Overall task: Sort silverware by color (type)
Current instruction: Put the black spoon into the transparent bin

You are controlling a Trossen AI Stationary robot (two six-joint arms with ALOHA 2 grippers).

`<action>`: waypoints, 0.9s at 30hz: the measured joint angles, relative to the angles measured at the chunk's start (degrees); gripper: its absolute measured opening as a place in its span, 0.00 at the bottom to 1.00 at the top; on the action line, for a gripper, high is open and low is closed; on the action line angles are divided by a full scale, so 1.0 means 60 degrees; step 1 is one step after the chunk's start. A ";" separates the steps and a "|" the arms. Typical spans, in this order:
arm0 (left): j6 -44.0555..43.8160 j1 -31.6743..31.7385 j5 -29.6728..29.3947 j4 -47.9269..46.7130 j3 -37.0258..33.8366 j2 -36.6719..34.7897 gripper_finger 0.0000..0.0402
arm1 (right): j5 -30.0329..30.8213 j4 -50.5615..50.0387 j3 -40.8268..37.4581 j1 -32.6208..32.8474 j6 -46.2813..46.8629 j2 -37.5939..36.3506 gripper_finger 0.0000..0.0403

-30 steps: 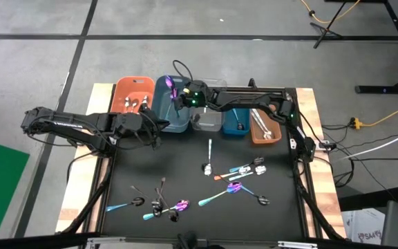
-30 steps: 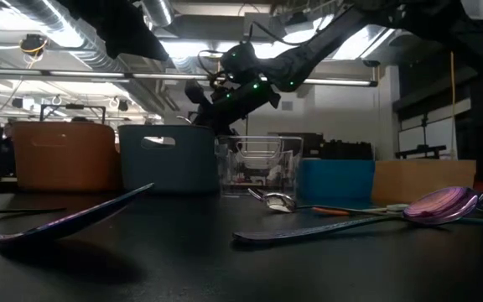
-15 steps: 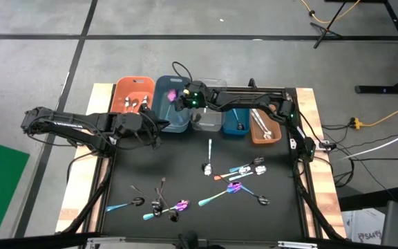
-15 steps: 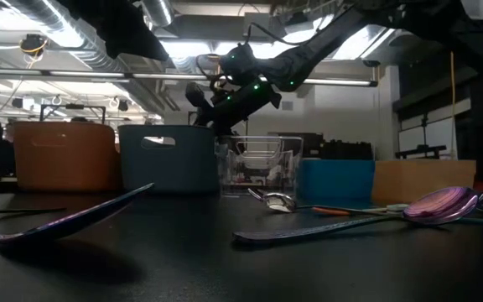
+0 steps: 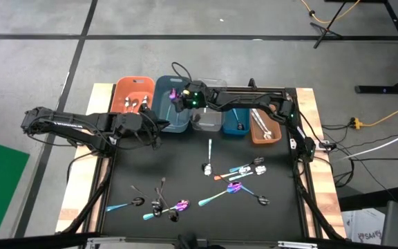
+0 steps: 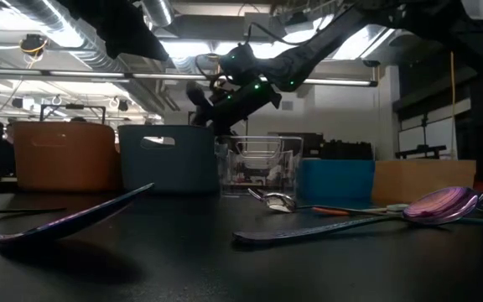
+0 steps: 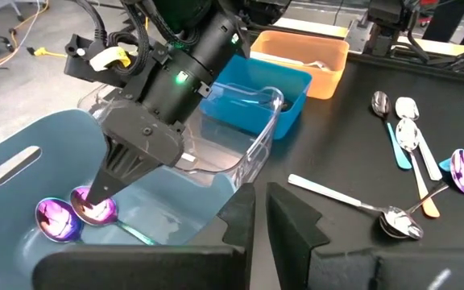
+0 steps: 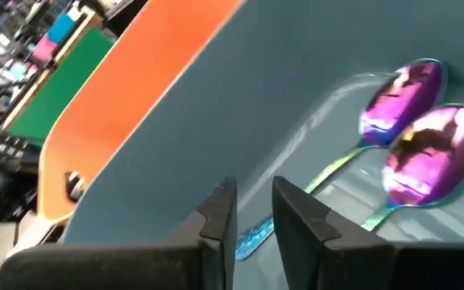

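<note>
iridescent purple, that's what you're sorting just now: two purple-bowled spoons with teal handles (image 8: 416, 149) lie side by side on the floor of the grey-blue plastic bin (image 5: 164, 93), which is the home for that colour. your right gripper (image 5: 177, 100) hangs over that bin, fingers a narrow gap apart and nothing between them in its wrist view, so i judge the drop is done. your left gripper (image 7: 258, 221) waits just beside the bin's near wall, fingers nearly together, holding nothing. much of the other silverware (image 5: 233, 180) lies scattered on the black mat, well apart from the bin, with more of that purple among it. the spoons' handles run out of sight behind your right fingers (image 8: 216, 213), and from above the arm hides part of the bin's inside.
</note>
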 joint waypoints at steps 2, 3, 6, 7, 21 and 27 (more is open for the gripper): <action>-0.0006 0.0000 0.0003 0.0000 0.0000 -0.0002 0.07 | -0.0196 -0.0001 0.0000 0.0002 -0.0361 -0.0103 0.18; -0.0046 0.0000 0.0025 0.0000 0.0000 0.0002 0.07 | -0.0293 0.0003 0.0000 0.0002 -0.0621 -0.0187 0.18; -0.0252 0.0000 0.0321 -0.0004 0.0000 0.0000 0.07 | -0.0615 0.0024 0.0000 0.0013 -0.1318 -0.0483 0.18; -0.0274 0.0000 0.0474 -0.0004 0.0000 0.0002 0.07 | -0.0747 0.0014 0.0000 0.0013 -0.1486 -0.0597 0.18; -0.0243 -0.0470 0.2830 0.0122 0.0007 0.0940 0.07 | -0.1093 -0.4014 0.0011 0.0013 -0.5014 -0.3255 0.18; -0.0222 -0.1299 0.2838 0.1448 0.0007 0.2068 0.07 | -0.1009 -0.6276 0.0011 0.0019 -0.5688 -0.4359 0.18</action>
